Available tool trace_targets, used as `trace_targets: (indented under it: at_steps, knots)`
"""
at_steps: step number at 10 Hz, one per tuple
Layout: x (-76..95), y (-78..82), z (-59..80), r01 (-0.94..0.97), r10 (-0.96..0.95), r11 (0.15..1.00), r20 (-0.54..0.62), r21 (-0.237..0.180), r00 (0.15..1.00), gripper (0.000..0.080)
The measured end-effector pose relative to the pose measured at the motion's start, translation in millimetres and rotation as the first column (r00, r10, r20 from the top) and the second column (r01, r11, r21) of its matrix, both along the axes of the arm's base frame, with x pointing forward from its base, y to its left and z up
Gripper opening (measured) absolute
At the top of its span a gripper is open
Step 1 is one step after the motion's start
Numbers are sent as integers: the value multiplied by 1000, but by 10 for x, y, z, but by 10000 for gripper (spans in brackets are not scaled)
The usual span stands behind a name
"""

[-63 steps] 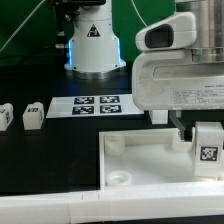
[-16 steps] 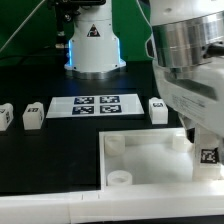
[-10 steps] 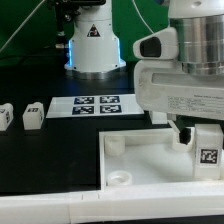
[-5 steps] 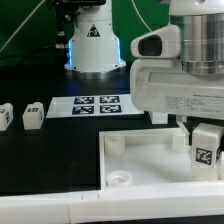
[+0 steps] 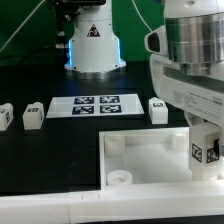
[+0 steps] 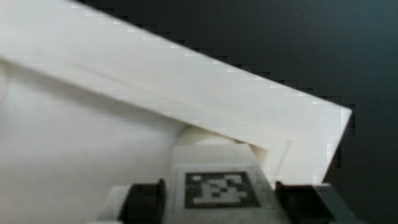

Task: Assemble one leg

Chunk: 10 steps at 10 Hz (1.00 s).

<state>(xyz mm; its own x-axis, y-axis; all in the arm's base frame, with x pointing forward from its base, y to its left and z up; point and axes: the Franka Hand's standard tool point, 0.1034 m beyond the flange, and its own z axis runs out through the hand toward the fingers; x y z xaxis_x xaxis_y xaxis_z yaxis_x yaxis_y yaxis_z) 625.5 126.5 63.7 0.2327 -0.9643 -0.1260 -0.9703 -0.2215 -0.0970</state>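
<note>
1. The claw (image 5: 206, 150) is seen clenched on the leg (image 5: 203, 151), a small white plastic oblong block with a black-and-white square tag on its side. In the wrist view the same leg (image 6: 217, 190) sits between the two dark fingers (image 6: 143, 203), one on each side of the tagged face.

2. The leg is held directly within the claw, not beside or ahead of it. Its long axis appears to run roughly upright, in line with the claw's own approach direction, with the tagged face turned outward toward the exterior camera. Which end carries the narrower peg cannot be told from these views.

3. Directly beneath the claw lies the large white square plastic tray (image 5: 140, 160) with round corner sockets. In the wrist view the leg is seen close to a corner of the tray (image 6: 267, 110), just inside its raised rim. Whether the leg's lower end already touches the tray cannot be told.

4. The relation on which the coming move is judged to turn: the corner socket lies below the claw, so the leg's upright axis must be kept in line with that socket while it is lowered and seated.

5. Well apart from the claw, other small white tagged blocks (image 5: 33, 115) rest on the black table (image 5: 60, 150), and the marker board (image 5: 93, 104) lies flat beyond the tray.
</note>
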Motion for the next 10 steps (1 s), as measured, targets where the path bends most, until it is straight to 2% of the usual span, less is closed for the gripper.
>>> trace_targets:
  at_steps: [2,3,5,6,8,9,10]
  knots:
    - [36,-10,3,264,-264,962,-19,62,964,294]
    - [35,-3,-7,380,-379,922,-35,79,925,294]
    - [28,12,-16,517,-513,852,-60,85,856,294]
    - [30,5,-16,512,-509,855,-58,84,859,294]
    - [28,12,-17,507,-504,858,-57,84,862,544]
    - [27,13,-17,507,-503,858,-57,84,862,544]
    - [27,13,-17,506,-503,858,-57,84,862,632]
